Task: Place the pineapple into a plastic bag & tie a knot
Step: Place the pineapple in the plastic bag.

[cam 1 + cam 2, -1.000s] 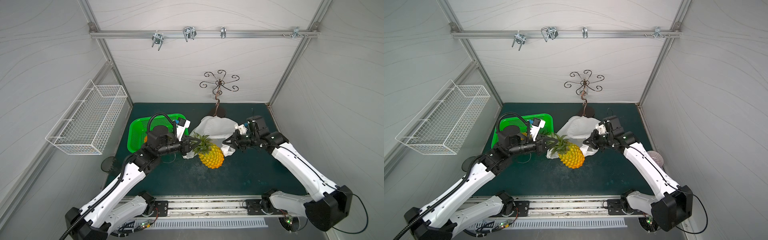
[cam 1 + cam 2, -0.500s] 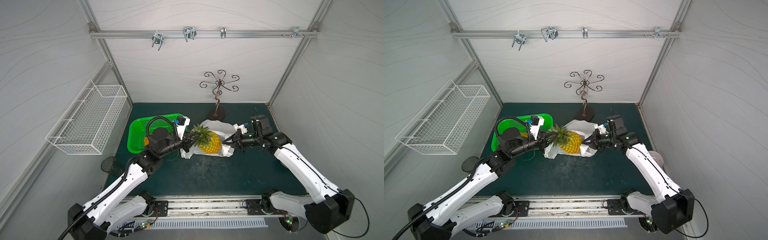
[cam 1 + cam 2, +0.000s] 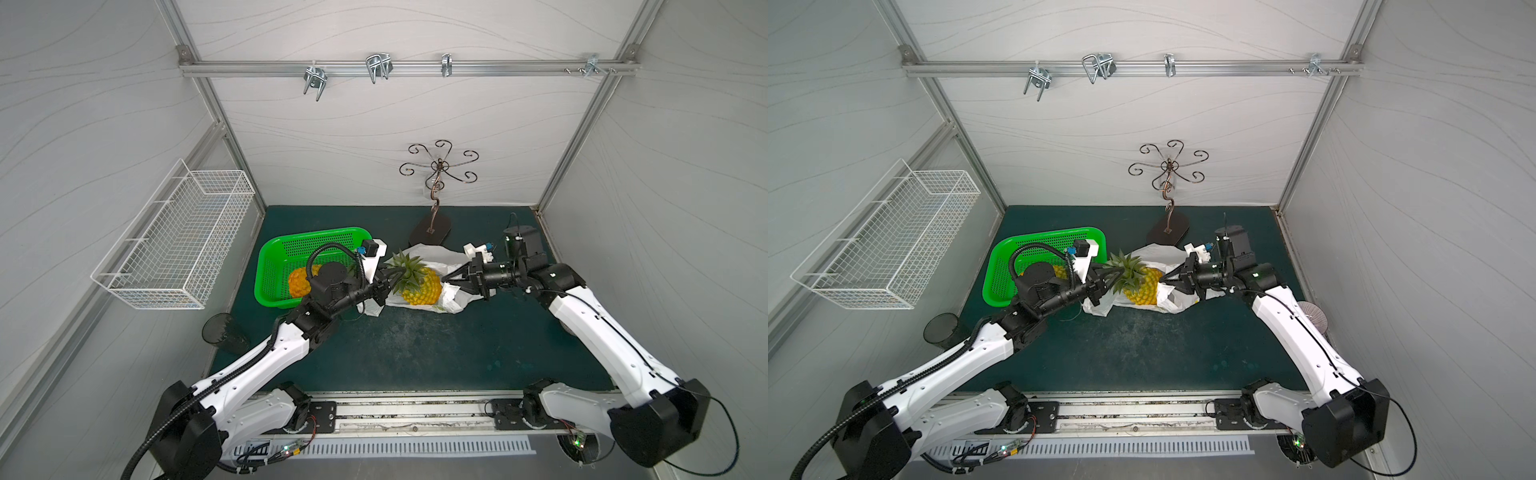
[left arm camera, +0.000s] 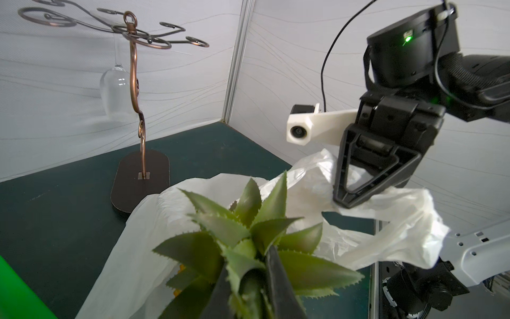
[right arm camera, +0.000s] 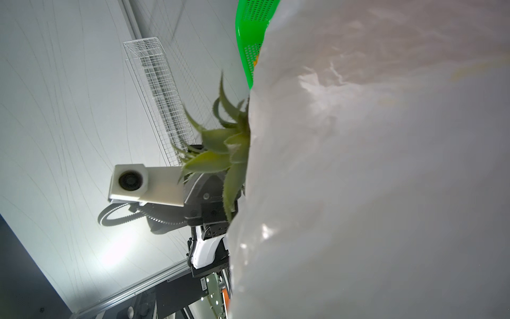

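Bagging pineapple (image 3: pixel 419 286): we see it moved into plastic bag (image 3: pixel 451 301) mouth; tying follows.
Left claw (image 3: pixel 387 279): grasping pineapple.
Right claw (image 3: pixel 446 279): clenched on plastic bag.

Before you, pineapple (image 3: pixel 420 286) partly in plastic bag (image 3: pixel 451 300), basket (image 3: pixel 274 257) to its left holding second pineapple (image 3: pixel 297 283), stand (image 3: pixel 432 230) behind both.

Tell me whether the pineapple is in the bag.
Not fully: the pineapple shows bare yellow against the bag, with its crown outside, gripped by the left tool. How deep its base sits, cannot tell.
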You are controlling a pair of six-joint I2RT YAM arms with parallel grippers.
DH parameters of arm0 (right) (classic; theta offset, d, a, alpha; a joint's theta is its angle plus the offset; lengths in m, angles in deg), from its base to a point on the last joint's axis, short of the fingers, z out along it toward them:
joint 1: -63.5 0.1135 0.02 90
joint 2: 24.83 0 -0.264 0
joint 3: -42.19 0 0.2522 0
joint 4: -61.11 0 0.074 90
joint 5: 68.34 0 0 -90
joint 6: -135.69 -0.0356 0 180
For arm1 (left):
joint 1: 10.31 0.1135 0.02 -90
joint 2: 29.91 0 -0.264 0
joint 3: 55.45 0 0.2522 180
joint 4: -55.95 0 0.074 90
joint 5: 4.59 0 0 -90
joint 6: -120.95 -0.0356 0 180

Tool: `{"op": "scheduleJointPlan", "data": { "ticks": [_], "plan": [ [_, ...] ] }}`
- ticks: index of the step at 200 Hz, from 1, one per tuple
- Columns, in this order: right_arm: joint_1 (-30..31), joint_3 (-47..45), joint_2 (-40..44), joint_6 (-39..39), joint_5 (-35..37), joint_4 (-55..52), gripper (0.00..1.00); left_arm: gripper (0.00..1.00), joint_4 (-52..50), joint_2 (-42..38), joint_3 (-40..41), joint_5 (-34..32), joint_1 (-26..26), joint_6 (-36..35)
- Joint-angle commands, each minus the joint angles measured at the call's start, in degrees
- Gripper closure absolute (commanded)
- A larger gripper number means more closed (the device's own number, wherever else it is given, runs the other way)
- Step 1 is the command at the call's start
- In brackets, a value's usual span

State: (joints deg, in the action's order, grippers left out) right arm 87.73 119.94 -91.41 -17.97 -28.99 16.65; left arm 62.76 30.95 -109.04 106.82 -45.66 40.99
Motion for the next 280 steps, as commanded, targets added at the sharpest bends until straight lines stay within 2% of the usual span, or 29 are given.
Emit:
{"op": "scheduleJointPlan", "data": {
  "ticks": [1,37,61,95,119,138,153,173,197,225,257,280],
  "plan": [
    [-0.50,2.49,0.02,-0.42,-2.25,0.29,1.00,1.00,15.96,0.11,-2.54,0.90,-1.09,-1.96],
    [-1.19,4.42,-1.35,0.09,-2.91,0.25,1.00,1.00,20.86,3.06,-1.18,5.48,-1.66,-4.89],
    [-1.64,5.59,-2.57,1.11,-3.58,-0.15,1.00,1.00,23.34,4.39,-0.07,10.15,-1.99,-9.67],
    [-2.46,7.91,-4.38,3.97,-4.86,-2.62,1.00,1.00,12.54,5.21,-2.62,16.57,-2.35,-21.95],
    [-2.84,9.28,-5.47,5.16,-5.76,-2.70,1.00,1.00,5.14,6.65,-4.85,18.50,-2.84,-28.69],
    [-2.80,9.93,-5.93,5.40,-7.19,-1.31,1.00,1.00,1.86,8.95,-6.33,16.99,-3.55,-33.00],
    [-2.87,10.31,-5.95,5.22,-8.20,0.08,1.00,1.00,3.14,11.36,-6.74,12.81,-4.26,-34.71],
    [-2.87,10.79,-5.62,5.72,-9.32,0.02,1.00,1.00,10.37,14.56,-7.16,6.92,-5.01,-34.75],
    [-2.86,10.72,-4.94,6.92,-9.88,-0.57,1.00,1.00,17.78,17.64,-8.06,0.83,-5.60,-30.95],
    [-3.04,10.63,-4.33,12.69,-8.94,-6.65,1.00,1.00,24.70,18.33,-7.16,-2.15,-5.49,-26.39],
    [-3.63,9.26,-3.77,20.41,-6.30,-14.69,1.00,1.00,26.19,17.80,-6.76,-5.41,-5.52,-23.35],
    [-3.66,7.57,-3.56,21.34,-7.24,-14.73,1.00,1.00,26.99,19.03,-7.27,-7.33,-5.58,-20.85]
  ]
}}
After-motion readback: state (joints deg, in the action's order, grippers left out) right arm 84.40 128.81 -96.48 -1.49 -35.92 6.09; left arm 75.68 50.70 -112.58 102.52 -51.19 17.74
